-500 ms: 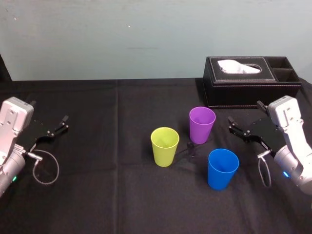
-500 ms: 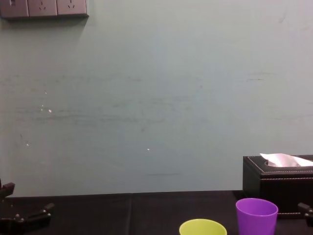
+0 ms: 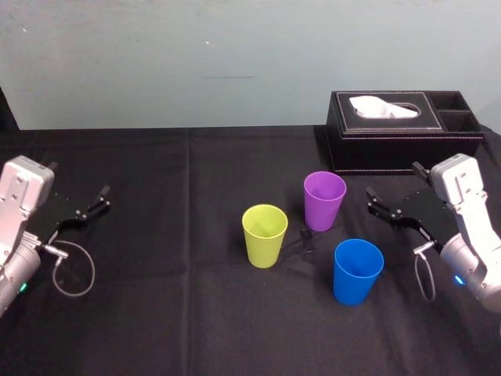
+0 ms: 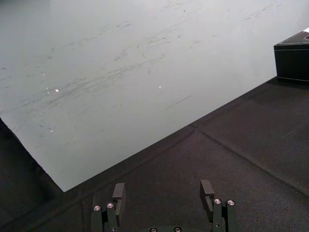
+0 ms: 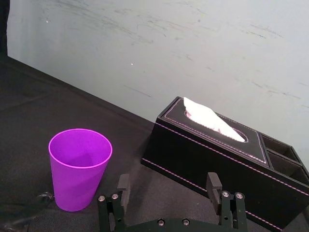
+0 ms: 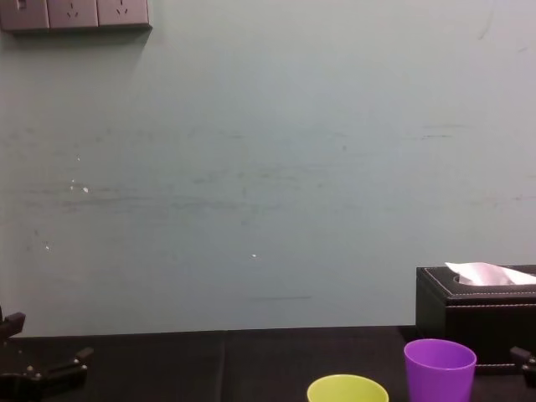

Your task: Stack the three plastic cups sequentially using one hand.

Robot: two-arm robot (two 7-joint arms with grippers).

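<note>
Three smooth tapered plastic cups stand upright and apart on the black tablecloth, right of centre in the head view. The yellow-green plastic cup is nearest the middle of the frame. The purple plastic cup is just up and to the right of it, and the blue plastic cup is lower right, closest to the bottom edge. None is nested in another. The right gripper, black slim fingers on a light grey boxy housing, hovers at the right edge of the frame, its tips pointing toward the cups. The purple cup lies to its left and the blue cup below and left of it, both near but untouched. In the right wrist view its fingers are spread wide with nothing between them, and the purple cup stands ahead, off to one side of the gap. Behind, in the upper right of the head view, sits a black stitched leather tissue box with white tissue poking out. The left gripper rests parked at the left edge, well apart from every cup, its fingers likewise spread and empty.
</note>
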